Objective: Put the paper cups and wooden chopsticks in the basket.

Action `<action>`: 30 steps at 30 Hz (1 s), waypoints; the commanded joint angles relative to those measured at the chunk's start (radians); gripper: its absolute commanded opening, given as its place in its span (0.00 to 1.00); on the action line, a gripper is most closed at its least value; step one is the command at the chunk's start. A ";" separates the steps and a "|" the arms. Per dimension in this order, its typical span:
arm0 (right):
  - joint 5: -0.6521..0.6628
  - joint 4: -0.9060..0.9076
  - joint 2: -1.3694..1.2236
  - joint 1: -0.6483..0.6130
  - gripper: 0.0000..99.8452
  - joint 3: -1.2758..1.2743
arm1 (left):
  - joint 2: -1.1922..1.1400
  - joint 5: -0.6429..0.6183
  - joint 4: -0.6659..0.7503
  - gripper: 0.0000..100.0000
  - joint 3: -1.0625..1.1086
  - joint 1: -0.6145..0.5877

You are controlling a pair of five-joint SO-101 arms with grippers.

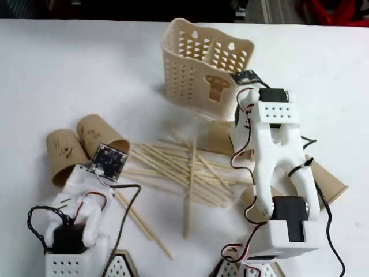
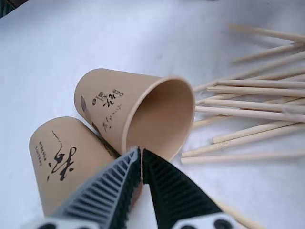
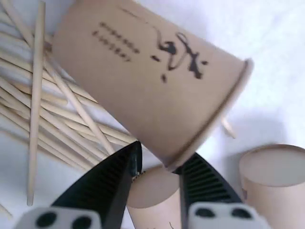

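Observation:
A cream slotted basket (image 1: 179,75) stands at the back of the table. Wooden chopsticks (image 1: 179,167) lie scattered in the middle. Two brown paper cups (image 1: 63,153) (image 1: 98,133) lie on their sides at the left. My left gripper (image 2: 141,151) is shut, its tips at the near rim of the open-mouthed cup (image 2: 143,109), beside the other cup (image 2: 62,157). My right gripper (image 3: 159,160) is open at the rim of a third paper cup (image 3: 143,81), which sits close to the basket's foot (image 1: 214,137).
Two more cups (image 1: 328,182) (image 1: 253,202) lie under and beside the right arm, near its fingers in the wrist view (image 3: 150,200) (image 3: 276,181). Loose chopsticks (image 2: 248,114) (image 3: 52,109) spread between the arms. The table's far left is bare white.

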State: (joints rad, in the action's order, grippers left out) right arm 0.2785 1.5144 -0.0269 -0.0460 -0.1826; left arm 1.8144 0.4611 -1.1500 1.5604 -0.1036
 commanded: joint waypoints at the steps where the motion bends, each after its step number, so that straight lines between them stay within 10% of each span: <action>1: 0.068 -0.001 0.104 0.012 0.05 0.011 | 0.008 0.009 0.021 0.03 -0.009 -0.010; 30: 0.358 0.005 0.714 0.012 0.02 0.215 | 0.008 0.009 0.025 0.03 -0.002 -0.010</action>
State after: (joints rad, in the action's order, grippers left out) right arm 0.6299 1.5789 0.6836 -0.0460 -0.0936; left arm 1.8159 0.4611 -1.1500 1.5681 -0.1036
